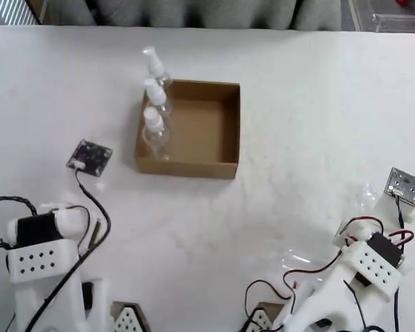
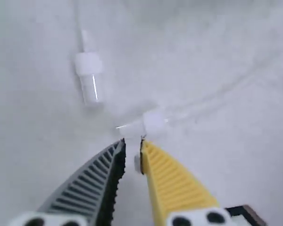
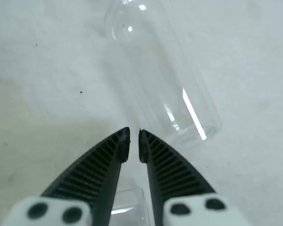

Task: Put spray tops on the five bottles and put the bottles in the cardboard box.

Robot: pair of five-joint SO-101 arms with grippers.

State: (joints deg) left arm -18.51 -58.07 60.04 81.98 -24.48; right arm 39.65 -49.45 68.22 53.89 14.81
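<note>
The cardboard box (image 1: pixel 225 131) stands open at mid-table. Three clear bottles with white spray tops (image 1: pixel 155 93) stand in a row along its left wall. My left gripper (image 2: pixel 133 143), grey and yellow fingers, is nearly shut on nothing, its tips just short of a white spray top (image 2: pixel 153 122), low over the table. A second spray top (image 2: pixel 87 66) lies just beyond. My right gripper (image 3: pixel 134 136) is shut on nothing, its tips just short of a topless clear bottle (image 3: pixel 165 75) lying on the table. Near the right arm lie two clear bottles (image 1: pixel 301 259), (image 1: pixel 366 197).
A small dark circuit board (image 1: pixel 90 155) with a black cable lies left of the box. A silver one (image 1: pixel 404 185) sits at the right edge. The arm bases (image 1: pixel 41 256) (image 1: pixel 366 266) fill the near corners. White table lies open around the box.
</note>
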